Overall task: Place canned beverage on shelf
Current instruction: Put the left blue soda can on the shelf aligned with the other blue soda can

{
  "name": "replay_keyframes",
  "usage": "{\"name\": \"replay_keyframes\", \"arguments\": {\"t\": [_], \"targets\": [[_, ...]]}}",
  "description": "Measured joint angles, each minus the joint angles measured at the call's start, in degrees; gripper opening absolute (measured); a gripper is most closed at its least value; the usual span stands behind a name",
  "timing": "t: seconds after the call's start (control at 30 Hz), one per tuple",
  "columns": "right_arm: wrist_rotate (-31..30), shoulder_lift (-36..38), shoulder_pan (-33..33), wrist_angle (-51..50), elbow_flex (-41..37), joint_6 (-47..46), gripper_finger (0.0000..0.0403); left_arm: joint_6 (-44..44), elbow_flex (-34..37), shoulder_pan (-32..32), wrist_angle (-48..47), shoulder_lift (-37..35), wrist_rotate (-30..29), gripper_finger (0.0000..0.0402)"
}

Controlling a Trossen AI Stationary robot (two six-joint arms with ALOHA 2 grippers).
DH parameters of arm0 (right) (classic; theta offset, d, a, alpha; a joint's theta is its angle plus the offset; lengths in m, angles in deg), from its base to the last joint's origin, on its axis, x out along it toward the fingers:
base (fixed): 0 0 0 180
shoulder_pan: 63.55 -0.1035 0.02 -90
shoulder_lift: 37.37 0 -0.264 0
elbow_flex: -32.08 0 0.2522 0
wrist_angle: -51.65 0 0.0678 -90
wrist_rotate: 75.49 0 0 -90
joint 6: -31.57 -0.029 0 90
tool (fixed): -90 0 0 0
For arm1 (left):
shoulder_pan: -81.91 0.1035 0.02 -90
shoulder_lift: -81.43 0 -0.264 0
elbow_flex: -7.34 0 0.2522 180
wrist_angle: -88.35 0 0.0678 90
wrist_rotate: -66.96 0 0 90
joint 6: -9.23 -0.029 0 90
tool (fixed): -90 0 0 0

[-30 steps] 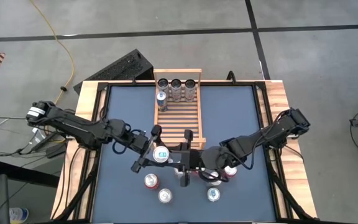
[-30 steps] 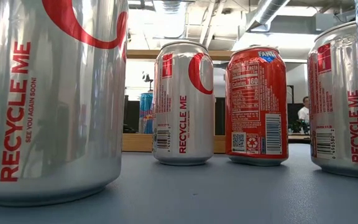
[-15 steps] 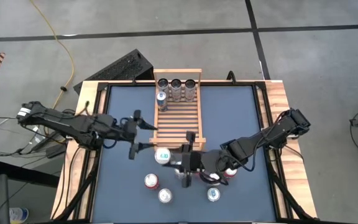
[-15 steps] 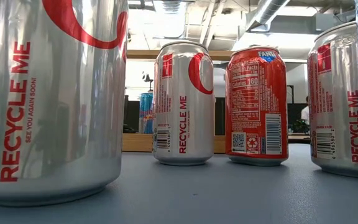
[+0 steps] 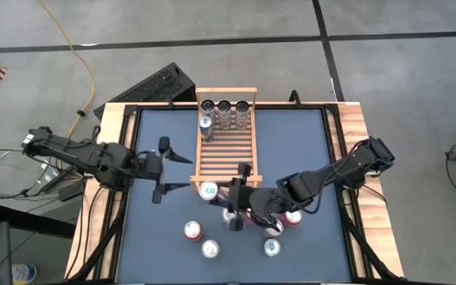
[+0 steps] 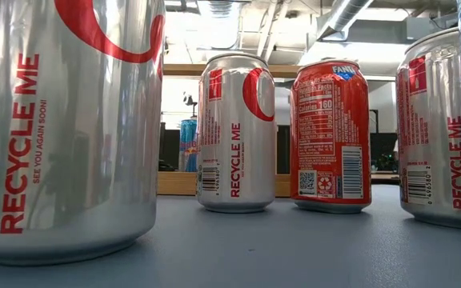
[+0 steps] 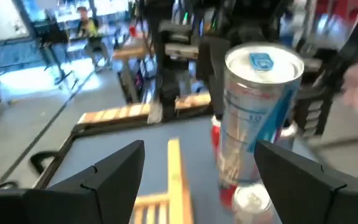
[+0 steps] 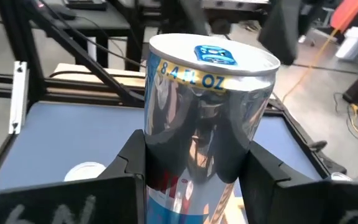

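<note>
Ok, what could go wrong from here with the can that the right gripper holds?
The right gripper grips the slim can low on its body, so it may tilt. The can stands by the near rail of the shelf and could catch on it. The loose cans stand close to the right arm and could be knocked over.

Both arms are dark, near-black jointed links with rounded housings at each joint. The left claw (image 5: 162,169) and right claw (image 5: 238,197) each carry two flat, angular matte-black fingers (image 7: 114,168). Black cables trail from both arm bases.
</note>
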Motion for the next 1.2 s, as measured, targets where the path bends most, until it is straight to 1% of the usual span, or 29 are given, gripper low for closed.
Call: {"name": "replay_keyframes", "arguments": {"t": [0.1, 0.17, 0.27, 0.37, 0.47, 0.53, 0.8, 0.93, 1.03, 1.2], "targets": [[0.0, 0.0, 0.5, 0.0, 0.0, -0.5, 0.0146, 0.2, -5.8, -0.9, -10.3, 4.4, -4.1, 0.0293], [0.0, 0.0, 0.7, -0.3, 0.0, -0.7, 0.0146, 0.1, -9.7, -1.3, -15.2, 7.4, -4.8, 0.0293], [0.1, 0.0, 1.0, -2.4, 0.0, -2.3, 0.0146, -1.9, -15.9, -2.2, -18.4, 11.3, -4.9, 0.0293], [0.4, 0.0, 1.2, -4.3, 0.0, -4.3, 0.0146, -4.9, -21.7, -3.1, -23.5, 14.3, -6.6, 0.0293], [0.4, 0.0, 1.2, -4.8, 0.0, -4.6, 0.0146, -5.8, -25.6, -3.3, -25.7, 16.4, -7.1, 0.0293], [0.4, 0.0, 1.2, -4.8, 0.0, -4.7, 0.0146, -6.7, -26.7, -3.3, -25.6, 17.6, -6.5, 0.0293], [1.2, -0.1, 1.1, -9.4, -0.2, -6.6, 0.0146, -7.9, -26.9, -3.3, -26.1, 21.9, -4.5, 0.0293], [1.0, 0.0, 1.2, -10.6, -0.2, -8.4, 0.0146, -7.9, -26.9, -3.3, -25.9, 21.9, -4.5, 0.0293], [0.0, 0.0, 1.4, -10.4, 0.0, -8.8, 0.0146, -7.5, -26.7, -3.6, -26.6, 20.8, -3.6, 0.0293], [-0.6, 0.2, 1.7, -11.3, 0.2, -8.7, 0.0146, -7.1, -26.7, -4.6, -29.3, 18.4, -3.6, 0.0293]]}}
